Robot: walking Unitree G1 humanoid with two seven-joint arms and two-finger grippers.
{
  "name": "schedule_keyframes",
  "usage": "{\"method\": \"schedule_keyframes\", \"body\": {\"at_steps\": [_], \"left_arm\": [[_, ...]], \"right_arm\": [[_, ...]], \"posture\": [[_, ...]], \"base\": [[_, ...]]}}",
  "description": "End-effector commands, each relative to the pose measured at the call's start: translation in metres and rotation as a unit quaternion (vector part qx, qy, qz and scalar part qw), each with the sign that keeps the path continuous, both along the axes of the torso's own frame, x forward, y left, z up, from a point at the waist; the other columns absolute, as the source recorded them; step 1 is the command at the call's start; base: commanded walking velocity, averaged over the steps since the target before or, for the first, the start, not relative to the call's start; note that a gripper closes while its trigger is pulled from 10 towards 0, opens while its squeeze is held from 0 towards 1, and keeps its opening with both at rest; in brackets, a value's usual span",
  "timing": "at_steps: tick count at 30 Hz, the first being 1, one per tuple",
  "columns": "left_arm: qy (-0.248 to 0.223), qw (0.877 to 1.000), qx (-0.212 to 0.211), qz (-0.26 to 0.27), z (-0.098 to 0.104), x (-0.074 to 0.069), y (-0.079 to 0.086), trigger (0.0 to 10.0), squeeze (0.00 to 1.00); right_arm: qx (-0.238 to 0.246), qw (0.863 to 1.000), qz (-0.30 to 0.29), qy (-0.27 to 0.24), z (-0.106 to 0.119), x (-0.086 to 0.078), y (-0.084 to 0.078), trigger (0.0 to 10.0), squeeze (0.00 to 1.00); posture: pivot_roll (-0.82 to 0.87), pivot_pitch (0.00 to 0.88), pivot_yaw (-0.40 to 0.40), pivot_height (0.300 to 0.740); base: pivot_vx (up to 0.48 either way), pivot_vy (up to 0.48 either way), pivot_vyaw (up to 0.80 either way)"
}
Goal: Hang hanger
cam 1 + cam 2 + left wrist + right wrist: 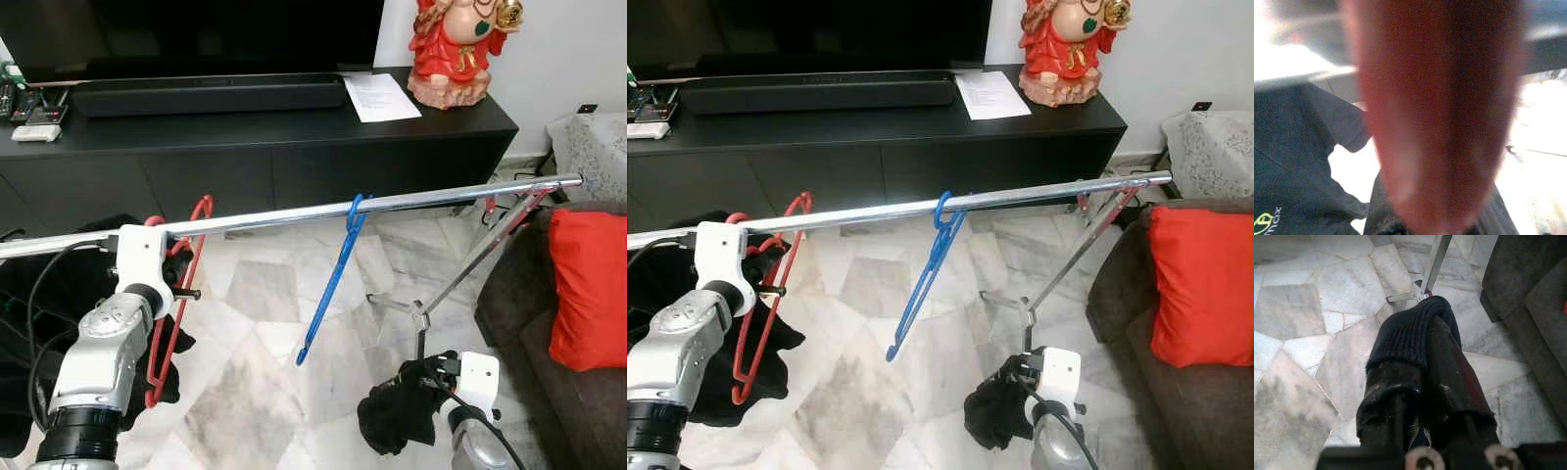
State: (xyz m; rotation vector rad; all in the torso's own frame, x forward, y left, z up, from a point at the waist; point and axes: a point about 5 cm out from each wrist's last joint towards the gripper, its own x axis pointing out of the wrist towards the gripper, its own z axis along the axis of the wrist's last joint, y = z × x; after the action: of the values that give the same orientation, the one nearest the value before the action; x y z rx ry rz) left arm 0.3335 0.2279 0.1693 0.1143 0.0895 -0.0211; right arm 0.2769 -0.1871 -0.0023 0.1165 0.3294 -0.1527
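Left gripper (179, 294), raised beside a silver clothes rail (411, 202), has its fingers hidden behind a red hanger (176, 304); whether they are clamped on it cannot be told, though the left wrist view shows a blurred red bar (1435, 122) pressed close against the lens. That red hanger has its hook over the rail near the robot's left end, its body hanging down just beside the white wrist housing. Further along, near the middle of the rail, a blue hanger (333, 279) hangs by its hook and slants down toward the floor. Right gripper (1420, 357), low above the floor at the robot's right, is closed on a dark knitted cloth (397, 411) bunched over its fingers. Dark clothing (1298, 171) hangs below the rail on the left. Beneath the rail, its folding metal leg (460, 269) stands on pale marble tiles (265, 392). Behind it runs a black TV cabinet (294, 137) carrying a soundbar (211, 96), a sheet of paper (380, 96) and a red figurine (453, 49). A dark sofa with a red cushion (590, 289) sits at the right.
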Motion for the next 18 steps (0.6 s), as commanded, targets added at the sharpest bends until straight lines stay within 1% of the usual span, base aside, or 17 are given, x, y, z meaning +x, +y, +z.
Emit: {"method": "schedule_keyframes", "body": {"at_steps": [1,4,5,9,14,18], "left_arm": [[-0.009,1.0,0.005,0.008,-0.003,-0.006,-0.002,0.0,0.0],[-0.045,0.999,0.0,0.02,0.007,-0.013,0.0,0.0,0.0],[-0.045,0.999,0.0,0.02,0.007,-0.013,0.0,0.0,0.0],[-0.072,0.997,0.002,0.026,0.014,-0.024,0.004,0.0,0.0],[-0.084,0.996,0.015,0.026,0.017,-0.033,0.005,0.0,0.0],[-0.076,0.996,0.038,0.017,0.01,-0.045,0.005,0.0,0.0]], "right_arm": [[0.0,1.0,-0.003,0.014,-0.006,-0.007,-0.002,10.0,0.0],[0.0,1.0,-0.003,0.014,-0.006,-0.007,-0.002,10.0,0.0],[0.0,1.0,-0.003,0.014,-0.006,-0.007,-0.002,10.0,0.0],[0.001,1.0,-0.002,0.013,-0.006,-0.006,-0.001,10.0,0.0],[0.002,1.0,-0.001,0.014,-0.006,-0.006,-0.001,10.0,0.0],[0.002,1.0,0.001,0.014,-0.007,-0.007,0.0,10.0,0.0]], "posture": [[-0.03,0.199,-0.06,0.74],[-0.03,0.198,-0.059,0.74],[-0.03,0.198,-0.059,0.74],[-0.03,0.198,-0.058,0.74],[-0.02,0.188,-0.052,0.74],[-0.02,0.179,-0.049,0.74]], "base": [[0.0,0.0,0.0],[0.0,0.0,0.0],[0.0,0.0,0.0],[0.0,0.0,0.0],[0.0,0.0,0.0],[0.0,0.0,0.0]]}}
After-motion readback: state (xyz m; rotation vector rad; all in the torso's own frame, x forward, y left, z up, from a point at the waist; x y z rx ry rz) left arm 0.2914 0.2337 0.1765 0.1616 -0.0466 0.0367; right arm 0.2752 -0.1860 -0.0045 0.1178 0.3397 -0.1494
